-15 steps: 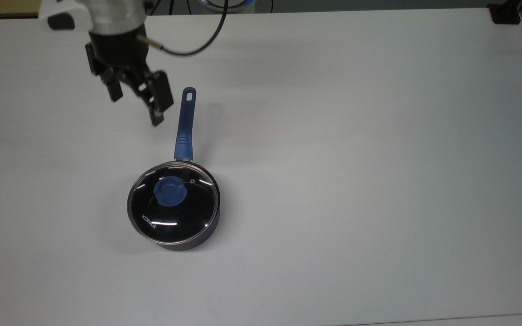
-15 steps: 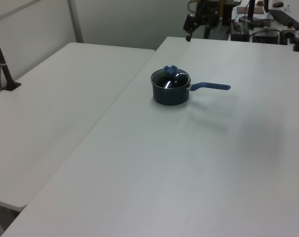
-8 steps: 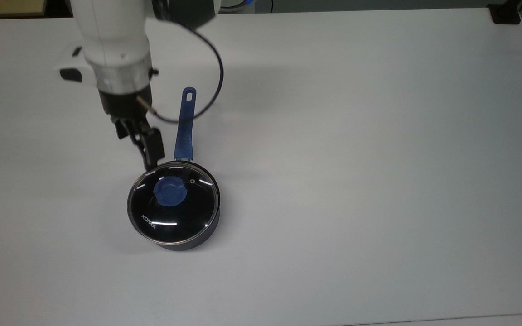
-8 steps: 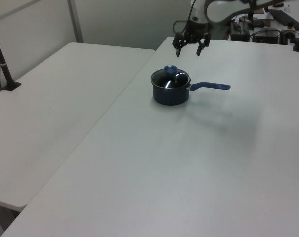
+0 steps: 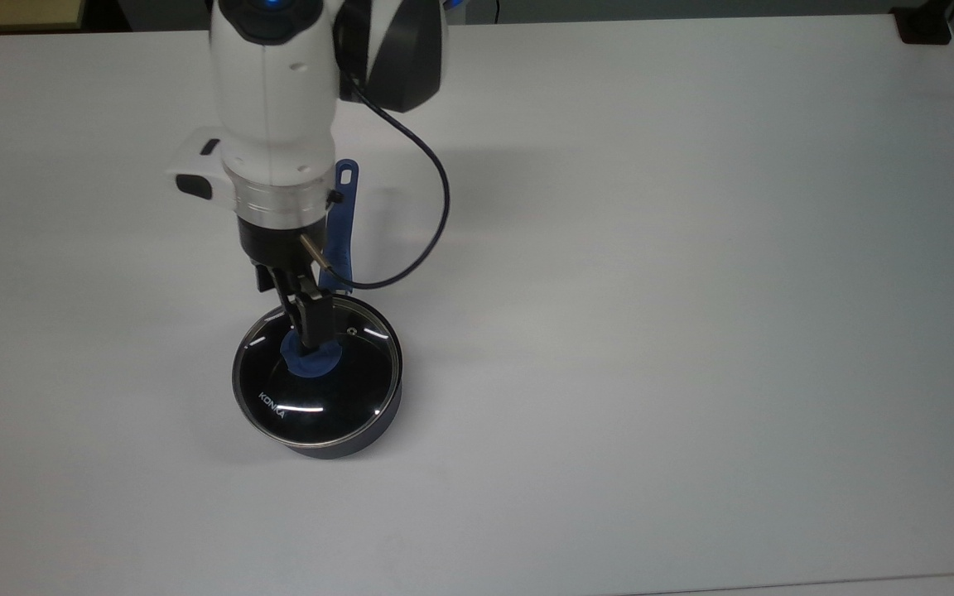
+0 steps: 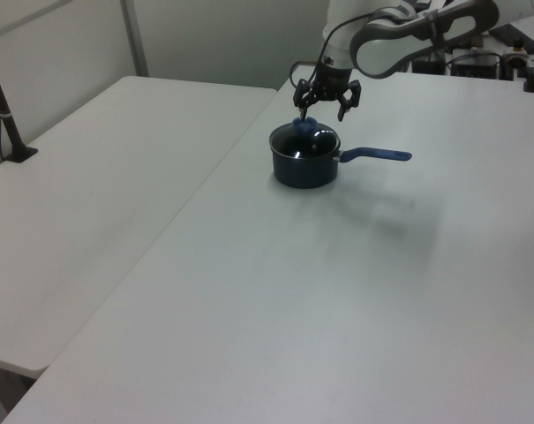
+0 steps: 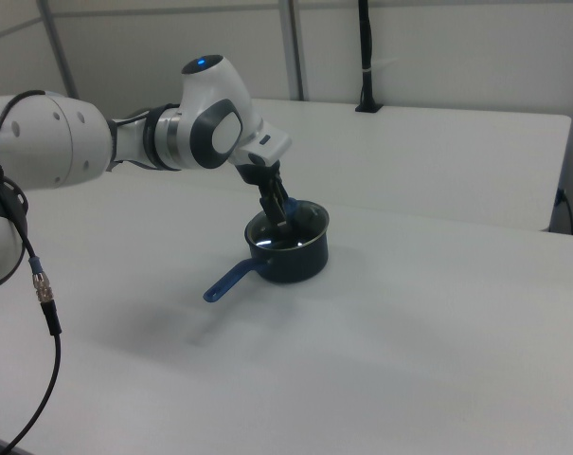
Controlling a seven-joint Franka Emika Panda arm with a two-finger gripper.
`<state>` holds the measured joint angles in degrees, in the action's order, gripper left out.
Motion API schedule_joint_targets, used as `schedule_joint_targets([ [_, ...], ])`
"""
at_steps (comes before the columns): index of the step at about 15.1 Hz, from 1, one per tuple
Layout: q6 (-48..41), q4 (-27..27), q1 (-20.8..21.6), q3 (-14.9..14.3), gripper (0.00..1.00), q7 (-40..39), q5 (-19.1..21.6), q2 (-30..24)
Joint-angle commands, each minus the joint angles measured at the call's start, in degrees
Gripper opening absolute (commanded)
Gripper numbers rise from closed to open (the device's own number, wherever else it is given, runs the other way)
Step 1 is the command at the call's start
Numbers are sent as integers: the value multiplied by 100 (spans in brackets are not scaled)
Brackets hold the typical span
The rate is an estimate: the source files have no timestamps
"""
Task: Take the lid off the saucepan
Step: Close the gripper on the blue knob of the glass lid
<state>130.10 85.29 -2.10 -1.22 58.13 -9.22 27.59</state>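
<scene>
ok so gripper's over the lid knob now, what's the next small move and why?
Probably ease left a little in the left view to bring the knob between the fingers, then go down and close on it. In the left view the gripper is open, with its left-hand finger just above the knob and the other off to the right. The lid sits flat on the saucepan, so nothing is lifted yet. Closing first gives a hold before any pull upward.

You are looking at a plain white table [image 5: 692,331]. A small dark saucepan [image 5: 361,434] sits on it, left of centre in the top view.

Glossy glass lid [image 5: 336,389], metal rim; matt white table [image 5: 692,331]
</scene>
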Motion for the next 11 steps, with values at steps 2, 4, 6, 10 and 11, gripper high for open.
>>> schedule_joint_targets([
  [2, 138, -373, 262, -45, 100, 366, -115, 124],
  [4, 191, -373, 298, -45, 100, 445, -124, 141],
  [6, 191, -399, 298, -53, 100, 436, -202, 273],
  [10, 323, -470, 245, -80, 100, 436, -352, 387],
  [11, 341, -487, 245, -88, 100, 436, -353, 449],
])
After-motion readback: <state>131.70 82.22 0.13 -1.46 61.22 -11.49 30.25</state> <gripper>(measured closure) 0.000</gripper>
